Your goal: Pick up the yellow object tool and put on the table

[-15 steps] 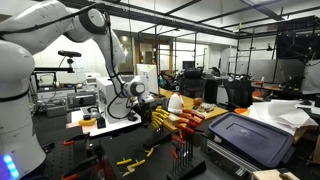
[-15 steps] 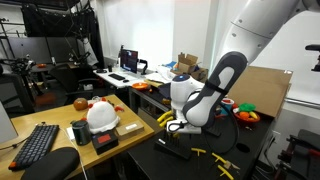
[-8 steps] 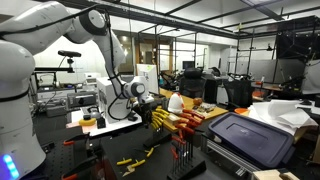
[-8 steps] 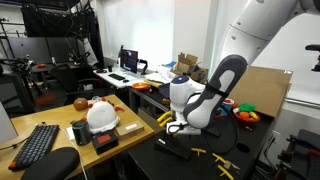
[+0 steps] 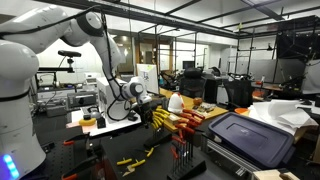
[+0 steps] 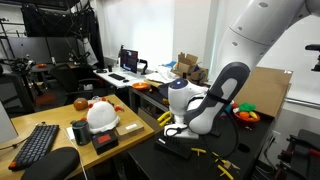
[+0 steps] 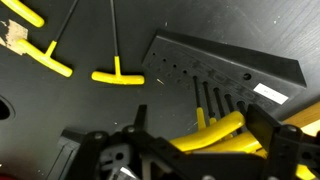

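The gripper (image 7: 200,142) is seen with its jaws spread wide, and nothing is clamped in it. The yellow-handled tool (image 7: 228,128) is found between the two fingers, at the near edge of the black rack (image 7: 225,62) that lies just ahead of the hand; whether the pads touch the handle cannot be told. Three yellow T-handled keys (image 7: 117,77) are laid flat on the dark table (image 7: 100,110), ahead of the hand and off to one side, apart from the rack.

I note a white hard hat (image 6: 102,117) near a black keyboard (image 6: 38,143). Lit monitor (image 6: 130,60) further back. Brown cardboard panel (image 6: 262,90). Red-handled tools (image 5: 186,122) lie near a dark lidded tote (image 5: 248,135).
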